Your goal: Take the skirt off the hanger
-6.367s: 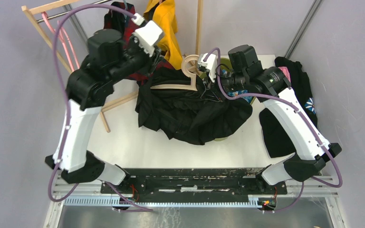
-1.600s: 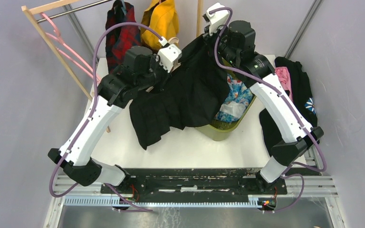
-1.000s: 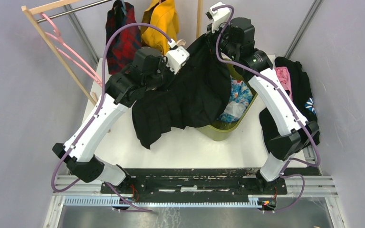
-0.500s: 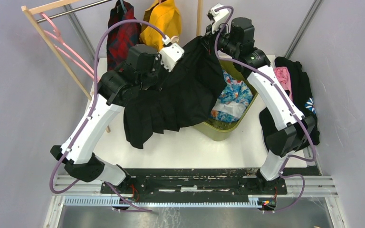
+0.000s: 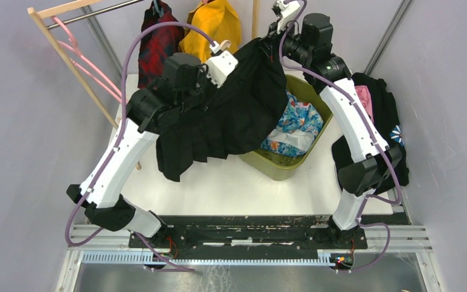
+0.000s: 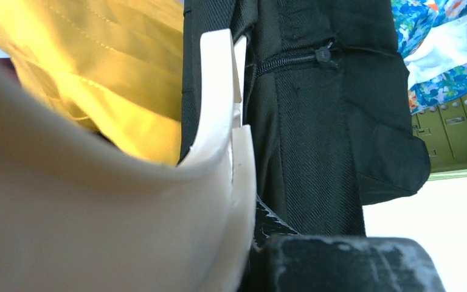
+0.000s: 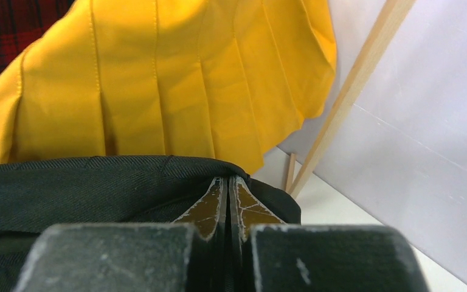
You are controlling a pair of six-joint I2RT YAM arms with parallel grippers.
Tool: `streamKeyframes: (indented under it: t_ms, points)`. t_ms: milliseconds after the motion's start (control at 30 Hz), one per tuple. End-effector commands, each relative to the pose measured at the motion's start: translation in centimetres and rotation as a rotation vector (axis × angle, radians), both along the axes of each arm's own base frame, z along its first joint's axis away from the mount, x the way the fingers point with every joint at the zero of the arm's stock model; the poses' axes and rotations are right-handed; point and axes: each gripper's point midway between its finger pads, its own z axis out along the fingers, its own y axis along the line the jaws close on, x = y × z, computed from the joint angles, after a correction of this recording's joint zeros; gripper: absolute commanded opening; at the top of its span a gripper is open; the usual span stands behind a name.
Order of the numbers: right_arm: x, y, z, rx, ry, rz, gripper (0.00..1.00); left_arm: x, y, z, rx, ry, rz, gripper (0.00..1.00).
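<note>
The black skirt (image 5: 231, 115) hangs in the air between my two arms, above the table and the bin's left edge. Its zipper and waistband fill the left wrist view beside the cream hanger (image 6: 225, 109). The hanger's hook (image 5: 217, 45) pokes out behind my left wrist. My left gripper (image 6: 252, 243) is shut on the hanger, with the skirt (image 6: 316, 152) pressed against it. My right gripper (image 5: 269, 41), high at the back, is shut on the skirt's top edge (image 7: 67, 182); its fingertips (image 7: 228, 182) pinch the black cloth.
A green bin (image 5: 307, 161) with floral cloth (image 5: 295, 125) stands right of centre. Behind hang a yellow skirt (image 5: 213, 24) and a red plaid garment (image 5: 158, 33) on a wooden rack (image 5: 67, 61) with pink hangers (image 5: 79, 48). Dark clothes (image 5: 383, 115) lie far right.
The right arm has carried the skirt up and back, so more of the bin and floral cloth shows. The right gripper has moved well toward the back. The left gripper has closed; the right one is shut, as before.
</note>
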Motion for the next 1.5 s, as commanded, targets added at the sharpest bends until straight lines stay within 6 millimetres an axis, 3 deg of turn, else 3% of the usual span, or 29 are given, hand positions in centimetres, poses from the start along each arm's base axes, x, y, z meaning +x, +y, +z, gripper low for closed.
streamKeyframes:
  t_ms: [0,167,300,400,500,633,767,800,833,867,900,967,1033,1133,1300,1467]
  points:
    - [1.8,-6.9,4.4,0.016,-0.113,-0.269,0.01,0.9,-0.6,2.3,0.023,-0.077,-0.026,0.03]
    - [-4.5,-0.2,8.2,0.165,-0.125,-0.001,0.01,4.1,-2.9,5.2,-0.028,-0.151,-0.005,0.03]
    - [-9.4,3.3,11.8,0.284,-0.152,0.207,0.01,6.1,-4.4,6.7,-0.101,-0.192,0.029,0.03]
    - [-12.9,5.0,12.9,0.313,-0.151,0.336,0.01,7.3,-5.3,6.3,-0.103,-0.197,0.042,0.03]
    - [-16.6,5.3,14.0,0.338,-0.152,0.449,0.01,8.3,-6.2,6.1,-0.121,-0.204,0.054,0.03]
    - [-19.2,5.3,14.0,0.331,-0.141,0.514,0.01,8.9,-7.6,7.2,-0.193,-0.219,0.037,0.03]
    - [-19.1,4.5,12.6,0.265,-0.14,0.463,0.01,9.0,-8.0,7.9,-0.223,-0.229,0.028,0.03]
    - [-18.8,4.2,12.3,0.243,-0.148,0.437,0.05,8.9,-7.9,8.2,-0.224,-0.235,0.025,0.03]
    - [-18.4,3.8,11.9,0.217,-0.154,0.402,0.14,8.8,-7.7,8.5,-0.228,-0.242,0.029,0.03]
    - [-17.8,3.3,11.6,0.186,-0.166,0.364,0.31,8.6,-7.4,8.9,-0.231,-0.25,0.033,0.03]
    - [-17.1,2.8,11.0,0.157,-0.167,0.321,0.39,8.4,-7.2,9.3,-0.233,-0.258,0.033,0.03]
    - [-15.4,1.7,9.8,0.083,-0.177,0.217,0.41,7.7,-6.6,10.4,-0.247,-0.277,0.03,0.03]
    - [-13.9,0.4,9.0,0.024,-0.187,0.123,0.62,6.9,-6.1,11.4,-0.26,-0.294,0.024,0.03]
    - [-12.4,-0.8,8.4,-0.035,-0.204,0.031,0.72,6.2,-5.4,12.2,-0.261,-0.308,0.021,0.03]
    - [-10.9,-0.7,7.4,-0.056,-0.19,-0.004,0.75,5.6,-5.2,11.2,-0.241,-0.279,0.011,0.03]
    - [-9.2,0.1,5.6,-0.052,-0.152,-0.02,0.74,4.0,-5.1,12.4,-0.272,-0.285,-0.041,0.03]
